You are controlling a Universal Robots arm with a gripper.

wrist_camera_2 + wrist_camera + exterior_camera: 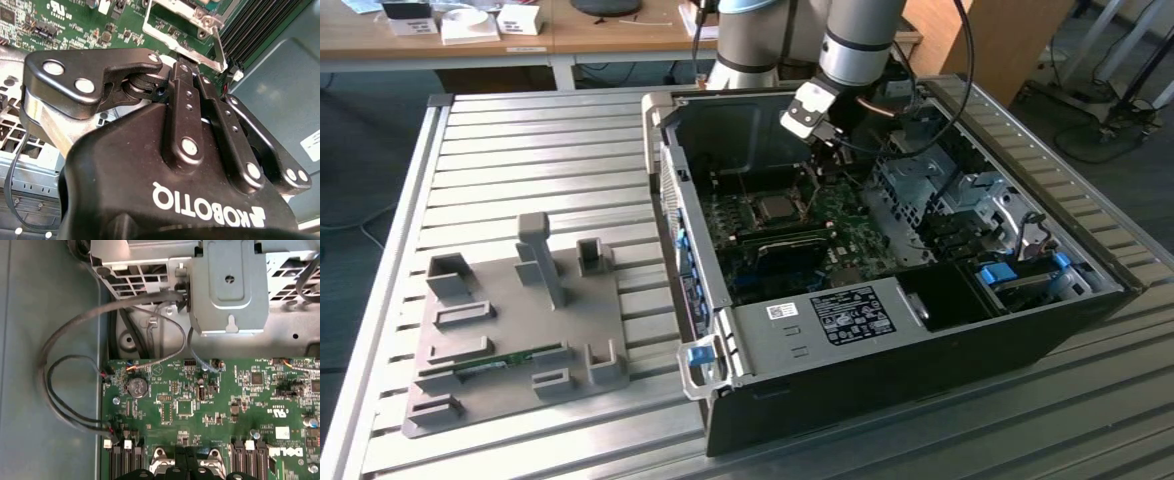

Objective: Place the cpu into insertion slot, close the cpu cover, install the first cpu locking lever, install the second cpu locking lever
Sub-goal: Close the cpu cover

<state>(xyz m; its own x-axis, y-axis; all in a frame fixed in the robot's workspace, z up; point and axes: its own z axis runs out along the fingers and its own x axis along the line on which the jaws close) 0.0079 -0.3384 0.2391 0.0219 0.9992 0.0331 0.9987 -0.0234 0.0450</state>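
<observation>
- Slatted aluminium table (pixel 520 130) carries an open computer tower (pixel 894 360) lying on its side, green motherboard (pixel 847 240) facing up.
- Reaching in from 12 o'clock, the arm's gripper (pixel 823 145) hangs inside the case above the board; it is closed.
- Silver-topped cpu (pixel 775 207) sits square in its socket, toward 7 o'clock from the gripper in the exterior view, near but apart.
- Silvery cpu cover (pixel 755 210) stands raised open at the chip's side, by the gripper.
- Grey drive cage (pixel 921 185) and loose cables (pixel 150 296) crowd the socket's 3 o'clock side; memory slots (pixel 781 245) lie at its 6 o'clock.
- Grey fixture tray (pixel 507 330) rests well apart, at 9 o'clock.
</observation>
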